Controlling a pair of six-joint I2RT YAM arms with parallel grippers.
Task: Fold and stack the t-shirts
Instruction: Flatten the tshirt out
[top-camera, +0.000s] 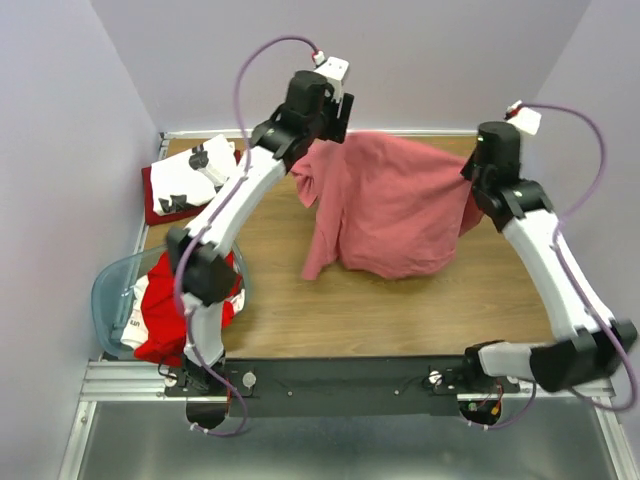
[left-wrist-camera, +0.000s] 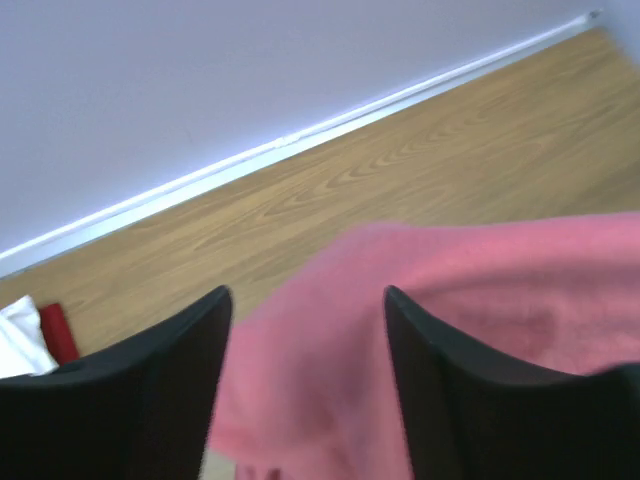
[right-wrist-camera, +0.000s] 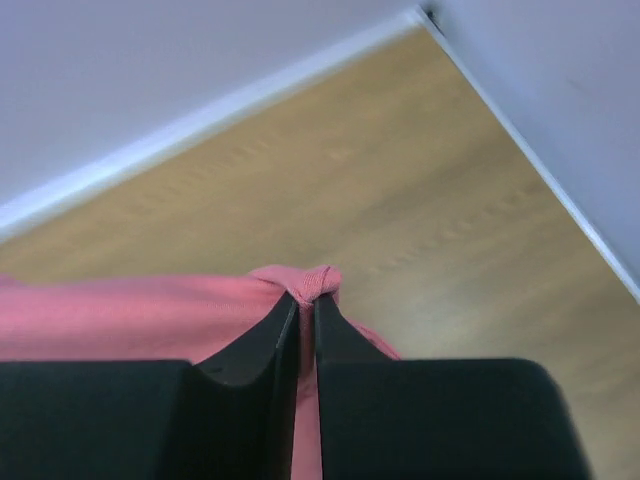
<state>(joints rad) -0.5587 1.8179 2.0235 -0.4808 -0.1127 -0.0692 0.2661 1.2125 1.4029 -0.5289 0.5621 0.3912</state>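
Wood tabletop (top-camera: 380, 310) — salmon-pink shirt (top-camera: 390, 205) pinched in right end effector (right-wrist-camera: 305, 300), draped inside wide-open left end effector (left-wrist-camera: 307, 295).

Robot lab: bare walls (top-camera: 400, 60), wood-top table (top-camera: 400, 310) on alu rails (top-camera: 120, 375), 2 bolted arms (top-camera: 235, 200).

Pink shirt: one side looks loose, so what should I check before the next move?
1. Right jaws shut on the pink shirt: ok, pinching a fold.
2. Left jaws gripping it: not ok; they stand apart, with cloth loose between them.
3. Shirt spread flat: not ok; it hangs bunched between the arms.
4. Bare table in front of it: ok.
5. Folded white shirt at the far left corner, apart from it: ok.
6. Hem off the wood: cannot tell.
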